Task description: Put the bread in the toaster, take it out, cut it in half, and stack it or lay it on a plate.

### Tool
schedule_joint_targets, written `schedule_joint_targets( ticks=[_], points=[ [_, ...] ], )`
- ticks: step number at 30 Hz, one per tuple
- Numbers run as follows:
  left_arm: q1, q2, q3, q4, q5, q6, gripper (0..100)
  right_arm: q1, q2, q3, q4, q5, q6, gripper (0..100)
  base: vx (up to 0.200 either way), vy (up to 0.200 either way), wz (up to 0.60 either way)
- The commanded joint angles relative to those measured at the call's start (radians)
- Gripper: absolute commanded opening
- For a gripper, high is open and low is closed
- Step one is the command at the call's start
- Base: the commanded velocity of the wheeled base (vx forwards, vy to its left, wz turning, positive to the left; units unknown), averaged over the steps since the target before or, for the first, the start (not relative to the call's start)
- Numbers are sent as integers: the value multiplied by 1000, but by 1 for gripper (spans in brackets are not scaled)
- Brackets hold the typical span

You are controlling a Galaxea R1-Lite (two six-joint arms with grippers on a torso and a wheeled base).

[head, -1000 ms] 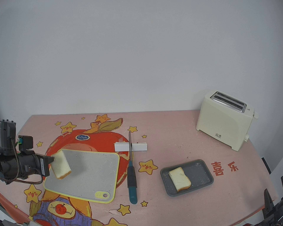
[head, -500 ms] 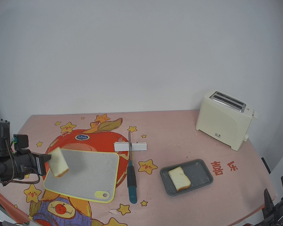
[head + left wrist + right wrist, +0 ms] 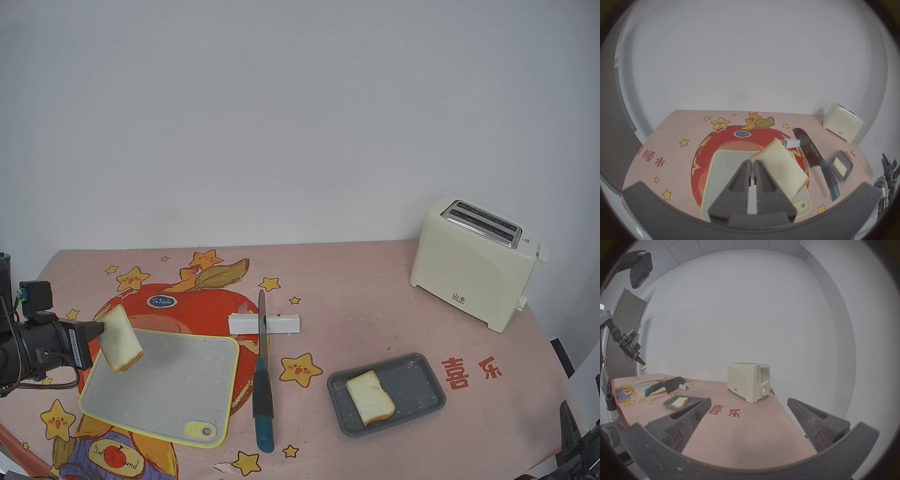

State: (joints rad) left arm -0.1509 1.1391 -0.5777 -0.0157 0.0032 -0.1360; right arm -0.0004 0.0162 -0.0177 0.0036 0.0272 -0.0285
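Currently your worktop (image 3: 375,294) carries: toaster (image 3: 476,264), far right of the cutting board (image 3: 165,387); knife (image 3: 262,387), just right of it; grey plate (image 3: 415,381), right of the knife, bearing one bread half (image 3: 370,397). Your left gripper (image 3: 100,330), jaws clenched on the second bread half (image 3: 120,339), hangs over the board's left edge. Your right gripper (image 3: 748,401), jaws released, well right of the board.

Bread slice (image 3: 779,170) in left hand (image 3: 752,164)
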Motion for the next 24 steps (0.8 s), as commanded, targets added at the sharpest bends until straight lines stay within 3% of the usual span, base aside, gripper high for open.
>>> schedule_joint_targets(
  ticks=[1,7,15,24],
  points=[
    [1,-1,-2,0,0,-2,0,0,-4,16,-1,0,-1,100,0,-200,0],
    [-12,-21,10,-3,-5,-2,0,0,-4,16,-1,0,-1,100,0,-200,0],
    [-24,-50,-10,-90,-11,-93,0,0,-4,16,-1,0,-1,100,0,0,0],
    [-30,-44,-16,-115,-69,-99,0,0,-4,16,-1,0,-1,100,-178,0,0]
  ],
)
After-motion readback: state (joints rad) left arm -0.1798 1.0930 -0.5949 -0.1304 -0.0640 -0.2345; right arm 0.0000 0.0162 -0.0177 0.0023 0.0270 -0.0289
